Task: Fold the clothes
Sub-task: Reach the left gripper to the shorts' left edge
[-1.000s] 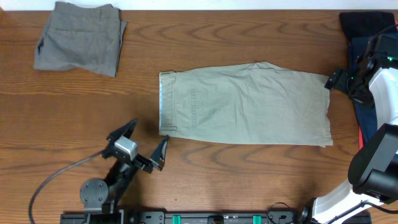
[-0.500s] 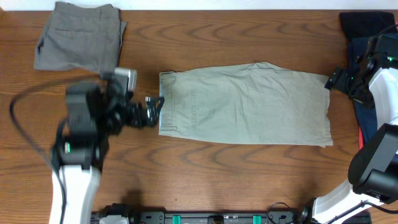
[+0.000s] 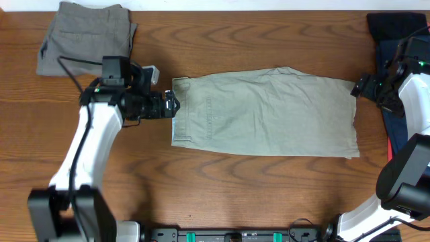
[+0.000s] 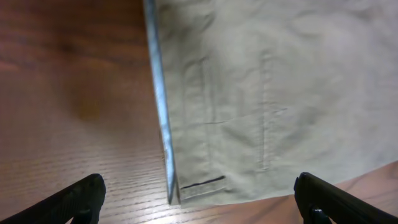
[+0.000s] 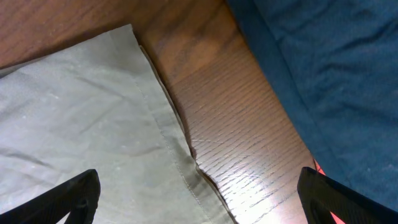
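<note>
Desk: brown wood-grain desk (image 3: 269,195) fills the overhead view.

Task garment: pale khaki-green cotton shorts (image 3: 269,111) lie flat at mid-desk, long axis running left to right. Stitched waistband at the left end, leg hems at the right end. One belt loop shows at the near left corner. A few soft wrinkles run across the far side.

Other cloth: a dark navy garment (image 3: 395,47) is heaped at the far right edge of the desk, apart from the khaki hem with a strip of bare wood between, as my right wrist view shows. Darker grey-brown shorts (image 3: 86,40) sit folded at the far left corner, well apart from the khaki pair.

Left arm: white links reach in from the near left. The left claw (image 3: 169,106) sits at the waistband edge, about midway along it. It is released, with fingers spread wide and nothing between them. In my left wrist view the waistband edge runs down into the gap and the belt loop lies between the fingertips.

Right arm: the right claw (image 3: 363,86) is at the far right corner of the hem. It is also released, fingers wide, gripping nothing. I cannot tell whether either claw touches the cloth.
</note>
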Controlling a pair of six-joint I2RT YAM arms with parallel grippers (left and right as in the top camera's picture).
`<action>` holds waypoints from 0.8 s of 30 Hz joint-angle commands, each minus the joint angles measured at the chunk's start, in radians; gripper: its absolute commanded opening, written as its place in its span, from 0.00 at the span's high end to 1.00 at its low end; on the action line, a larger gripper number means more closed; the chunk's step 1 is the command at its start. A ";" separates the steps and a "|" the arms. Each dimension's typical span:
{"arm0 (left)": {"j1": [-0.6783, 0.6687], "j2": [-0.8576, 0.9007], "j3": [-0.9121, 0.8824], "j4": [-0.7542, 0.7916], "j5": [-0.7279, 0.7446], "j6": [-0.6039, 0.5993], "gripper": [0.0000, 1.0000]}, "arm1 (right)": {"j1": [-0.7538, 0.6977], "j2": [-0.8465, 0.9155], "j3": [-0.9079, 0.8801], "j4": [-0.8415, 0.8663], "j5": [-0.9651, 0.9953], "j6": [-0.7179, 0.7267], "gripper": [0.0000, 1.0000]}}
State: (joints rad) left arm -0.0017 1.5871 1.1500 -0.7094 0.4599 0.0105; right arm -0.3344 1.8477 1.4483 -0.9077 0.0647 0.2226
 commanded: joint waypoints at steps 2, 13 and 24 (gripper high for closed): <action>0.000 0.095 0.034 0.002 -0.027 0.002 0.02 | -0.006 -0.013 0.010 -0.001 0.010 -0.011 0.01; -0.005 0.268 0.176 -0.086 -0.027 0.016 0.02 | -0.006 -0.013 0.010 -0.001 0.010 -0.011 0.01; -0.079 0.307 0.222 -0.095 -0.024 0.083 0.02 | -0.006 -0.013 0.010 -0.001 0.010 -0.011 0.01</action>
State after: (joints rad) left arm -0.0681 1.8854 1.3533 -0.8158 0.4377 0.0692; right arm -0.3344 1.8477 1.4483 -0.9081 0.0647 0.2226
